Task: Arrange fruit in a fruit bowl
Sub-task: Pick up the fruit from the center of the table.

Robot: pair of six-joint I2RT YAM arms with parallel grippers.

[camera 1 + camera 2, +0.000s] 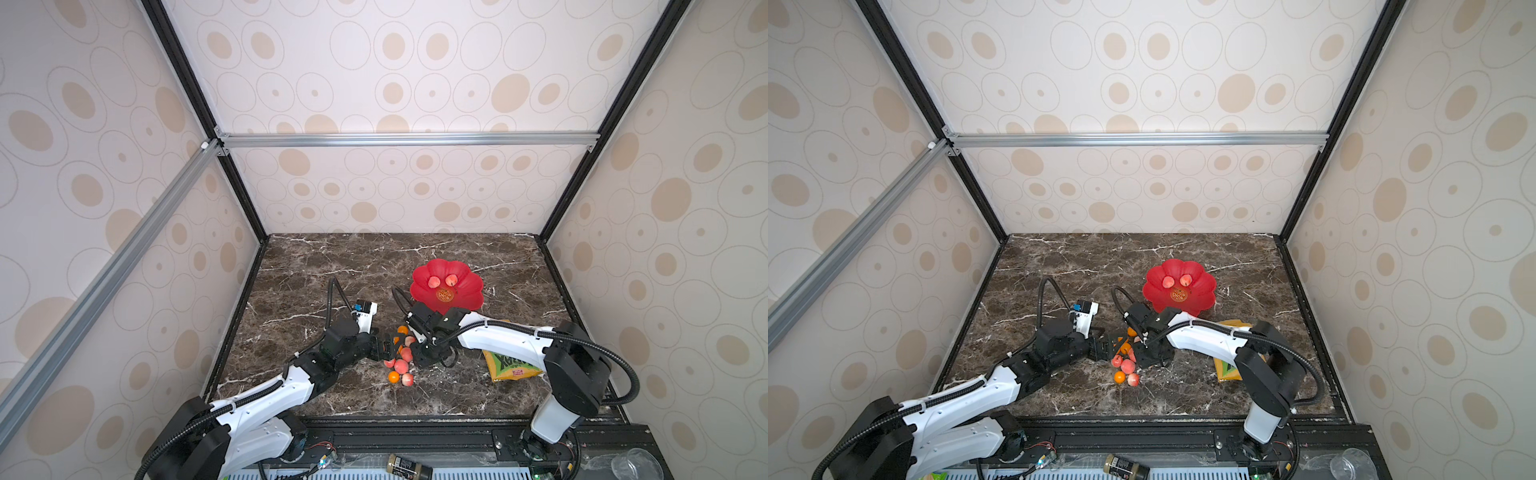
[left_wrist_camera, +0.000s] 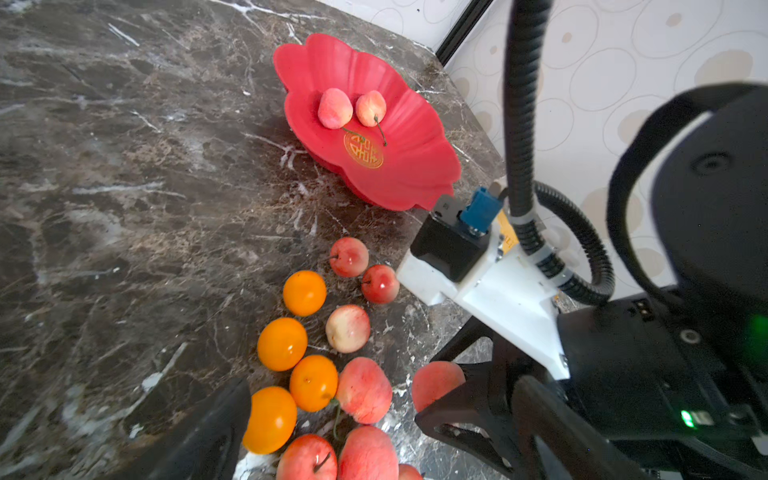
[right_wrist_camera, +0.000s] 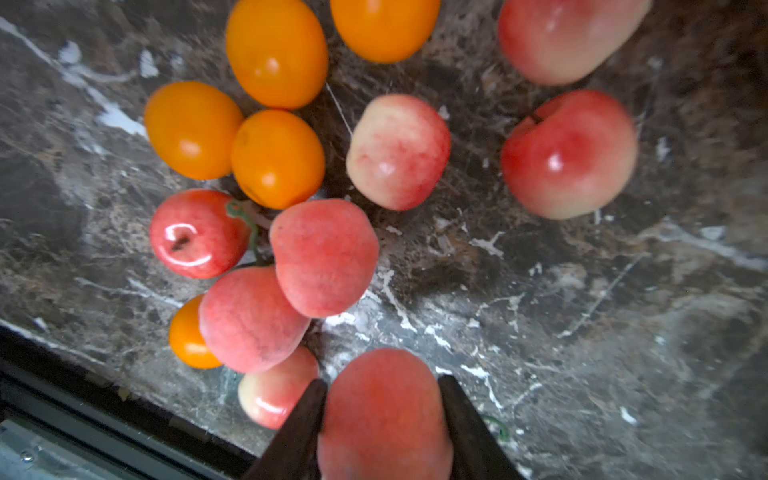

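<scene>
Nearest, the right gripper [image 3: 382,380] is clamped on a matte pink-red round peach [image 3: 384,419] at the edge of the pink-and-orange fruit heap [image 1: 400,360] on the brown marble tabletop [image 1: 316,266]. The left gripper [image 1: 390,347] faces it across the heap, jaws wide apart. That fingertip pinch may let the peach roll free, or the arms may clash. The peach's longer axis runs along the fingers [image 3: 305,415], stem end hidden. Beyond, the glossy red scalloped plastic bowl [image 1: 471,291] holds two peaches [image 1: 434,282].
</scene>
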